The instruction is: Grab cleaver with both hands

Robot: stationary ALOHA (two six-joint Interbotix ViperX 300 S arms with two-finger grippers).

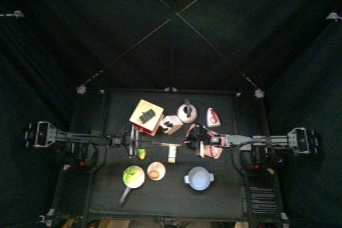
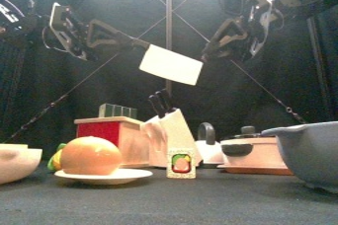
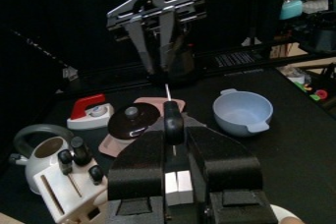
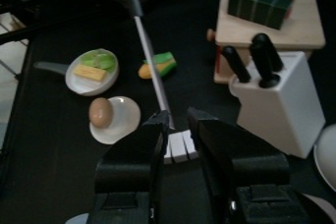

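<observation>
2 black arms [image 2: 251,17], black fingers [image 4: 213,135].

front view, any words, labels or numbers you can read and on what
None can be read. The small toy sushi roll beside the plate shows coloured fillings, not a printed label. The cleaver blade held up in the air is blank.

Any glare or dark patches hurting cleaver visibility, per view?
Front view: cleaver blade catches light, the brightest thing against the black curtains. Top view: table dim, cleaver hard to pick out. Right wrist view: cleaver edge-on, only a thin pale line.
</observation>
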